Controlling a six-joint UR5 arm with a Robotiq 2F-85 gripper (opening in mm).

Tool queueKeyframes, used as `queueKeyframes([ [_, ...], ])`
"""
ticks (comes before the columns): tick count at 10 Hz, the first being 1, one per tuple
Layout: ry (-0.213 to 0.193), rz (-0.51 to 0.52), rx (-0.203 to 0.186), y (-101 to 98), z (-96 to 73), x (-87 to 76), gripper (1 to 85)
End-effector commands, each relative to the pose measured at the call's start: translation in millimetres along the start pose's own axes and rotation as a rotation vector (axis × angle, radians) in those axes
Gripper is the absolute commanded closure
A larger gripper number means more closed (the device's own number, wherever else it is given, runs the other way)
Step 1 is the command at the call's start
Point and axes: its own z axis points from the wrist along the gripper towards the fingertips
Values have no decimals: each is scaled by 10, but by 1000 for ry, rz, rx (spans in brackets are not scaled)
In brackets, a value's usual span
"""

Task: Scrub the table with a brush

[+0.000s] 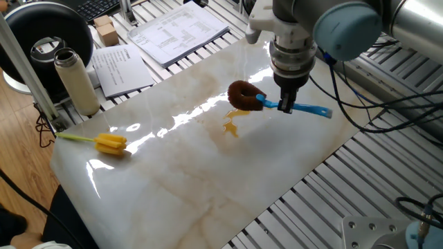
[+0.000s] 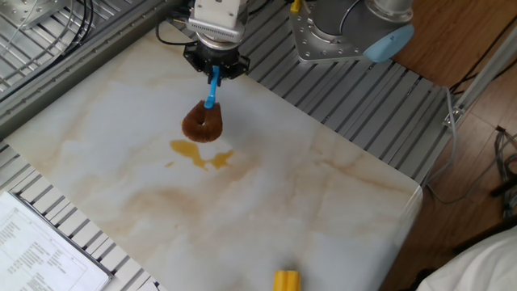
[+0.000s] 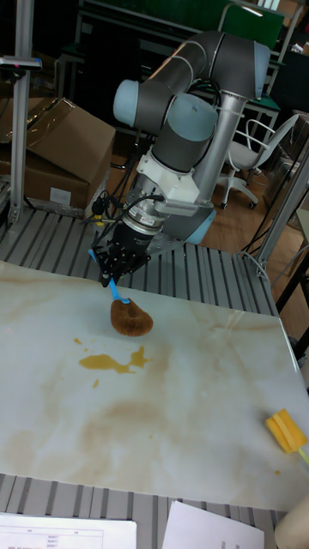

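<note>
Brown-headed brush [image 1: 243,96] beside amber stain [image 2: 199,154]; glossy marble table [image 3: 206,403].

A large glossy white-cream marble-look table slab [image 1: 208,173] with faint tan veins rests on a slatted metal frame [image 1: 325,200]. A small amber liquid stain [image 2: 198,153] sits on the slab near its middle. Just beside the stain, the round brown bristly head of a dish brush [image 2: 202,123] with a slim light-blue handle is held above the slab by the gripper. Well apart, near one end, lies a yellow sponge-headed brush [image 1: 104,143] with a thin yellow stem.
</note>
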Motion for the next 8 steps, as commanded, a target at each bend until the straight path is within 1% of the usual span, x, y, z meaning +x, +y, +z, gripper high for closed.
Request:
queueKeyframes([
  [1,-45,35,-63,131,82,-10,843],
  [2,-31,64,-118,250,41,84,843],
  [3,-9,86,-128,275,40,138,843],
  [4,-9,98,-129,279,39,136,843],
  [5,-36,131,-141,304,33,58,843],
  [6,-49,149,-150,323,29,19,843],
  [7,-62,155,-138,301,117,-53,843],
  [8,-63,142,-113,259,398,-205,843],
])
